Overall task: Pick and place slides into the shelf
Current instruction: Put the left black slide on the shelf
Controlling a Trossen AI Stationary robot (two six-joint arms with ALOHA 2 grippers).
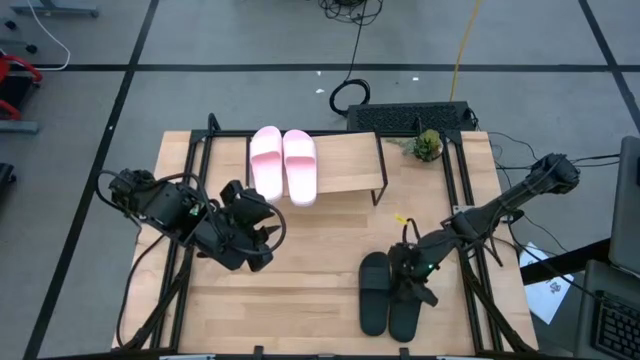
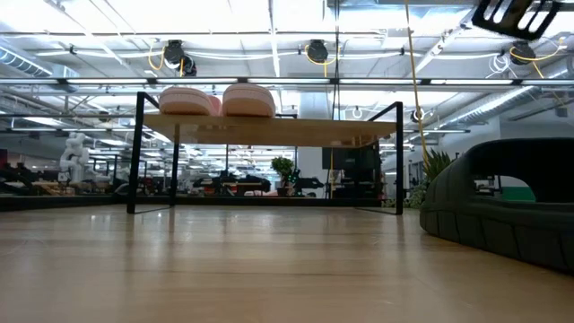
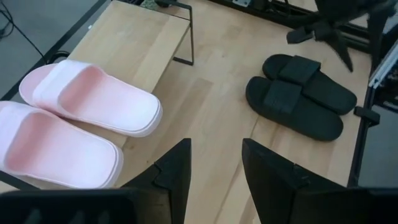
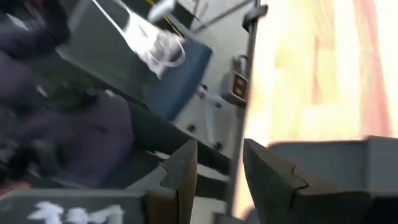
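Two pale pink slides (image 1: pixel 283 165) (image 3: pixel 93 102) lie side by side, soles down, on the left part of the shelf's top board (image 1: pixel 350 160) (image 2: pixel 296 130). Two black slides (image 1: pixel 378 295) (image 3: pixel 298 99) lie side by side on the tabletop near its near right corner. My right gripper (image 1: pixel 412 283) (image 4: pixel 214 168) hangs open over the black pair; the low view shows the right gripper (image 2: pixel 520 13) well above the black slide (image 2: pixel 502 197). My left gripper (image 1: pixel 262 235) (image 3: pixel 214 165) is open and empty over the table's left half, near side of the shelf.
The right part of the shelf board (image 3: pixel 137 37) is bare wood. A small green plant (image 1: pixel 427 145) stands at the table's far right corner, and a black box (image 1: pixel 410 118) lies just beyond the far edge. A small yellow tag is on my right arm's cable.
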